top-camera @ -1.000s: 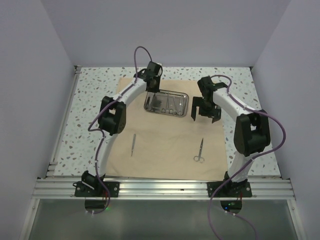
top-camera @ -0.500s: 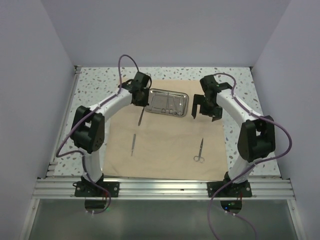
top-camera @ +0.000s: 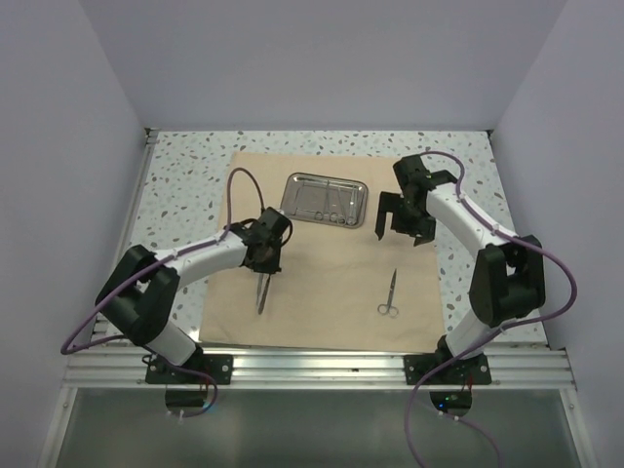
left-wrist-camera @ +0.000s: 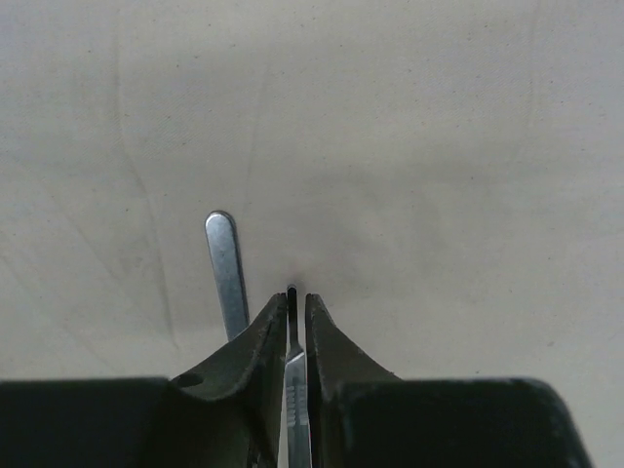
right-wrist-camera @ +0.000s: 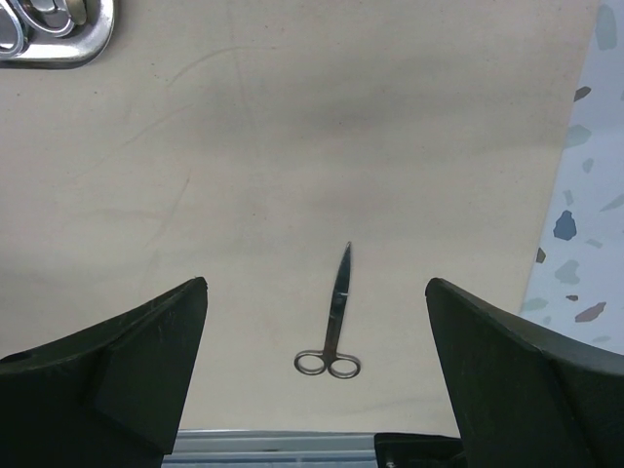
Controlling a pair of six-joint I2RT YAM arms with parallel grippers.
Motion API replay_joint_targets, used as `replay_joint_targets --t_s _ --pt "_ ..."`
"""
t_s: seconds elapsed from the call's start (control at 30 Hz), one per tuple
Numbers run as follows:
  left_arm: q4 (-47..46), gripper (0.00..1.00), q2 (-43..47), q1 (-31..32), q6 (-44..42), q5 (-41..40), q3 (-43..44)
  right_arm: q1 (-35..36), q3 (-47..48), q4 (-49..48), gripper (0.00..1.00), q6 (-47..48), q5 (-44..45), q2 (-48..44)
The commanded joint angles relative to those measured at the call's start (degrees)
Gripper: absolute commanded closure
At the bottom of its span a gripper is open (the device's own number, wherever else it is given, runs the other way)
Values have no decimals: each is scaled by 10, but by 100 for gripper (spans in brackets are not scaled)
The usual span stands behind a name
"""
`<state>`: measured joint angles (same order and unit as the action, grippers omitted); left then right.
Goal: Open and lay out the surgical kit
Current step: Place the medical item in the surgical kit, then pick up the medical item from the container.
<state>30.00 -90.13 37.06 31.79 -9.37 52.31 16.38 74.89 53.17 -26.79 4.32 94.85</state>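
Our left fingers pinched a slim steel instrument to lay it, we judged, beside the flat tool; right fingers hung open.

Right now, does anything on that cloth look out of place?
Nothing stands out. The cloth wrap lies flat, the tray sits level on it, the scissors lie closed, and the left gripper holds a slim tool beside a steel handle.

I could not identify the thin steel tool, mostly hidden between fingers of the left gripper; the tray was cropped at the right wrist view's corner, its contents too small overhead.
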Motion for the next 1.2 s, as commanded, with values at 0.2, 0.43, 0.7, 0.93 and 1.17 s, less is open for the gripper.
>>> replay_joint_targets --t_s 0.2,0.43,0.7,0.93,1.17 --pt "-7 25 45 3 30 -56 34 5 -5 -13 2 -5 -21 -6" --pt "6 32 -80 -16 -72 -78 241 6 10 0 2 -5 -11 0" --pt "52 44 -365 -77 -148 -31 593 6 13 8 2 -13 0 -4" --pt "63 47 -514 -104 -166 0 793 3 39 26 2 2 37 21" --pt "51 53 -535 -116 -163 44 788 2 79 38 2 14 49 73"
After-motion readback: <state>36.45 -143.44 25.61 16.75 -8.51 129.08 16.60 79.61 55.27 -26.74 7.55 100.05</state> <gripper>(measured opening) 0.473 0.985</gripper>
